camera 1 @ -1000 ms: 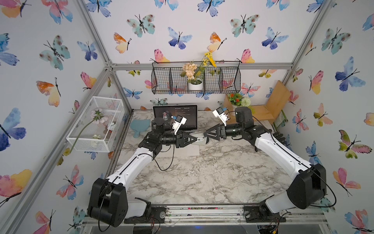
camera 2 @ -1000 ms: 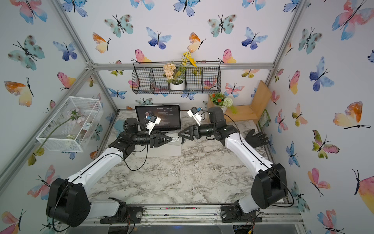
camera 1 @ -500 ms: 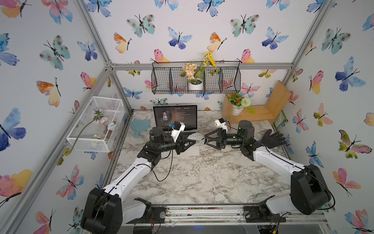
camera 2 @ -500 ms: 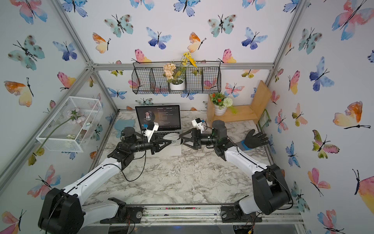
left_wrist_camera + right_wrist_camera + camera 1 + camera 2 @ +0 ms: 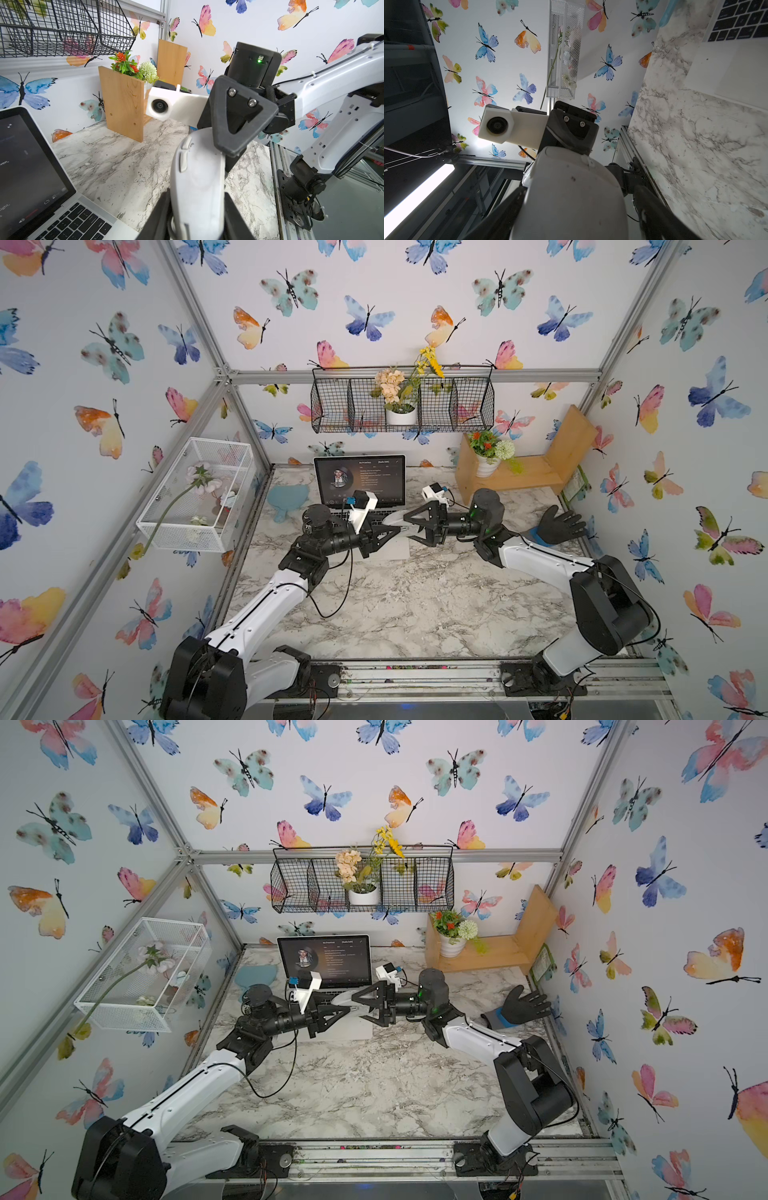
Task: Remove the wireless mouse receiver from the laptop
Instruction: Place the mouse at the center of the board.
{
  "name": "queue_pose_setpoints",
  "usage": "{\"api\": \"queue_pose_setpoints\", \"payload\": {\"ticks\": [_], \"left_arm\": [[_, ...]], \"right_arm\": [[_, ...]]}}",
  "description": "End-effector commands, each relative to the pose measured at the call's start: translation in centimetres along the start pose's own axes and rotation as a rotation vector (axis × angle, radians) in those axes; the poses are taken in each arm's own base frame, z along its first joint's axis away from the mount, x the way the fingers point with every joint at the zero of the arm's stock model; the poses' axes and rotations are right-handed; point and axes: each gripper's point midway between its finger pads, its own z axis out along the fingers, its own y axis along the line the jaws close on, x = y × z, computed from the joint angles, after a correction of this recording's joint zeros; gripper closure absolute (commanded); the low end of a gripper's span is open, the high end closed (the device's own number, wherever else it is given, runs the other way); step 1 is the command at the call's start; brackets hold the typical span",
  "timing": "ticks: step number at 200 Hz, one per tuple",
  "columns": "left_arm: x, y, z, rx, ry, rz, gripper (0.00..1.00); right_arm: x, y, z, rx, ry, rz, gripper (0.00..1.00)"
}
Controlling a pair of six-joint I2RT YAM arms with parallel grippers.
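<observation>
arms held just in front of the laptop (image 5: 359, 477), left gripper (image 5: 388, 531) clamping the mouse (image 5: 395, 518), right gripper (image 5: 409, 526) spread around it, receiver unseen so can't call it removed

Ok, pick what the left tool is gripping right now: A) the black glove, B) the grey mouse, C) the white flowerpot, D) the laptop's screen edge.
B: in the left wrist view, the grey mouse sits clamped between the fingers of the left tool.
</observation>
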Motion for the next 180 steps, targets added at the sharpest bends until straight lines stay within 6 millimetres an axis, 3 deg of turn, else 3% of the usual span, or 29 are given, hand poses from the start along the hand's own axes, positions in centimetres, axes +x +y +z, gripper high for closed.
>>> {"api": "queue_pose_setpoints", "payload": {"ticks": [1, 116, 122, 131, 148, 164, 180], "left_arm": [[-1.3, -0.7, -0.3, 0.008, -0.047, 0.072, 1.00], [-1.5, -0.7, -0.2, -0.005, -0.059, 0.070, 1.00], [-1.5, -0.6, -0.3, -0.014, -0.059, 0.067, 0.93], [-1.4, -0.4, -0.3, -0.027, -0.060, 0.065, 0.69], [-1.5, -0.7, -0.5, -0.023, -0.069, 0.079, 0.56], [-1.6, -0.6, -0.9, -0.051, -0.091, 0.083, 0.36], [-1.7, -0.3, -1.2, -0.078, -0.103, 0.085, 0.26]], "right_arm": [[-1.0, 1.5, 0.3, -0.042, -0.039, -0.014, 0.18], [-0.9, 1.4, 0.9, -0.046, -0.040, 0.024, 0.54], [-0.9, 1.3, 1.0, -0.045, -0.040, 0.024, 0.55], [-0.9, 1.3, 1.0, -0.047, -0.039, 0.022, 0.56], [-0.9, 1.2, 1.0, -0.048, -0.040, 0.019, 0.59], [-1.1, 1.5, 1.0, -0.054, -0.042, 0.003, 0.60], [-1.3, 1.8, 0.9, -0.048, -0.049, -0.018, 0.62]]}}
